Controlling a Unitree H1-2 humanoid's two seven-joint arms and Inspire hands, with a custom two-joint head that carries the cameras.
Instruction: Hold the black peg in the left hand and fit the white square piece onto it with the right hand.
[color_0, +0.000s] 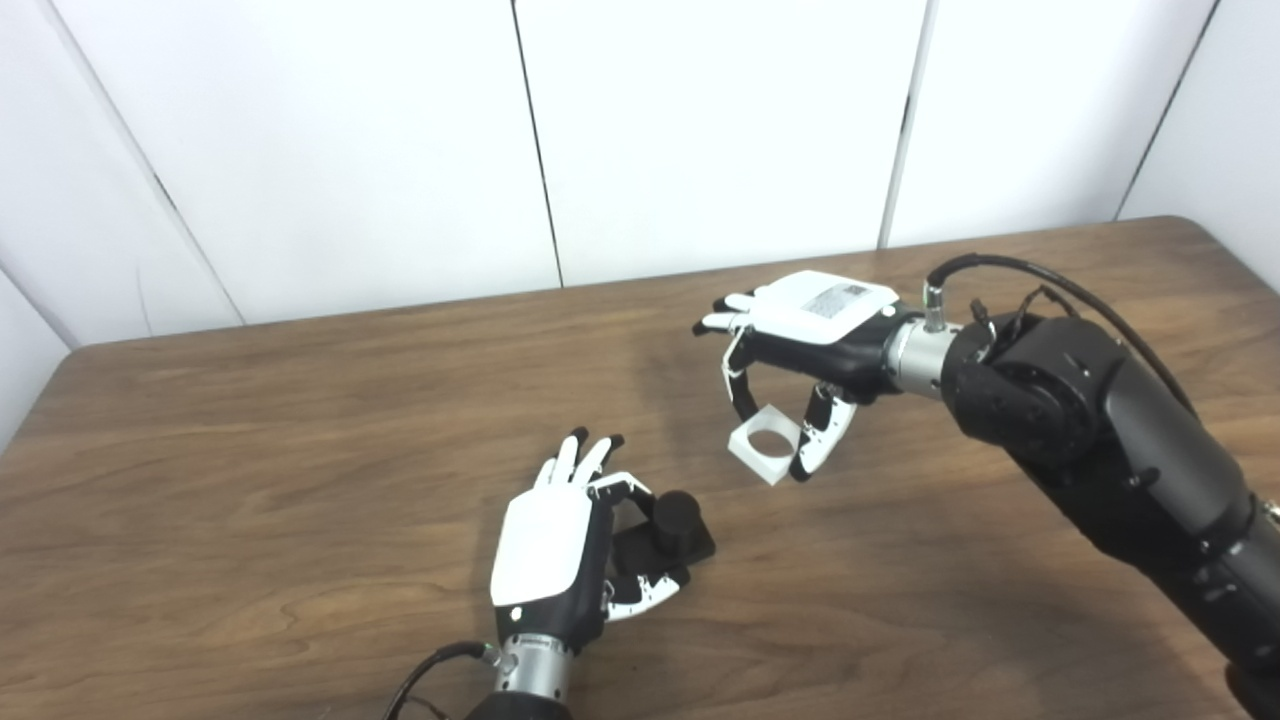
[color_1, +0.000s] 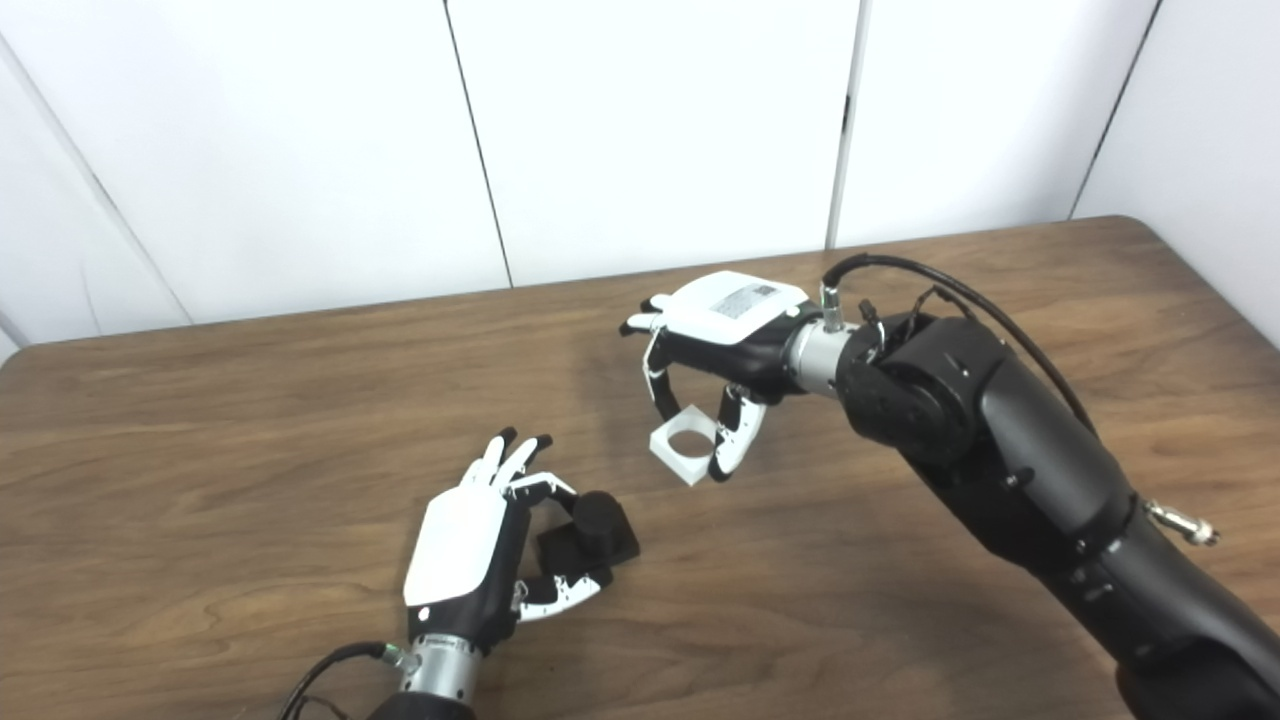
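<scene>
Low on the table, left hand palm turned inward, fingers curled around the black peg, right hand raised, fingers pinching the white square piece.

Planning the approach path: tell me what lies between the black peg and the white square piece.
Nothing: only bare table separates the black peg from the white square piece, as both eye views show.

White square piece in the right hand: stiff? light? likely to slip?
The white square piece looks like rigid plastic: straight edges, clean round hole, so probably stiff. Most of its middle is hole, so likely light. The right hand pinches it only at its edges between fingers and thumb, above the table, and its faces look smooth, so it may twist or slip when pressed onto the peg.
</scene>
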